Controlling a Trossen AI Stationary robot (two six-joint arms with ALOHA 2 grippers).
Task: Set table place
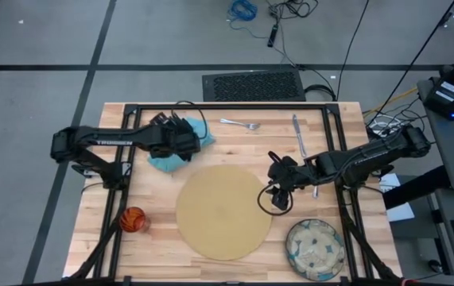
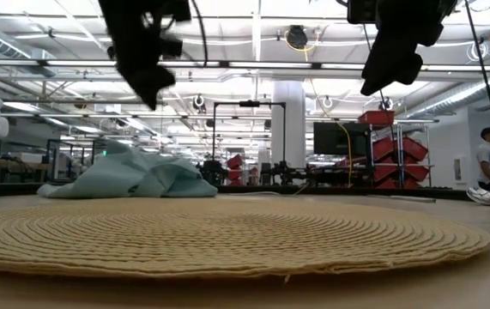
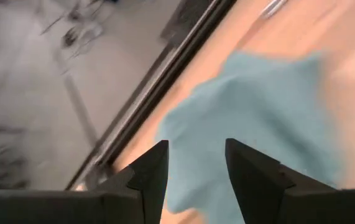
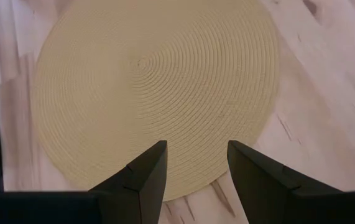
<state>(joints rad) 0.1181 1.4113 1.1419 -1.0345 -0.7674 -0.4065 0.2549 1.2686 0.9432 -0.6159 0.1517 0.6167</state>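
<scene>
Table [image 1: 147,238] planks carry the round tan mat [image 1: 223,212] at centre, with the right gripper [image 4: 193,163] hovering over its edge, fingers [image 4: 145,171] parted and empty. Next in size, the light-blue napkin [image 1: 171,159] lies crumpled beside the mat, directly below the left gripper [image 3: 196,163], whose spread fingers [image 3: 149,168] hold nothing. Plate [image 1: 315,249], fork [image 1: 239,123] and orange cup [image 1: 133,219] lie apart from both.
</scene>
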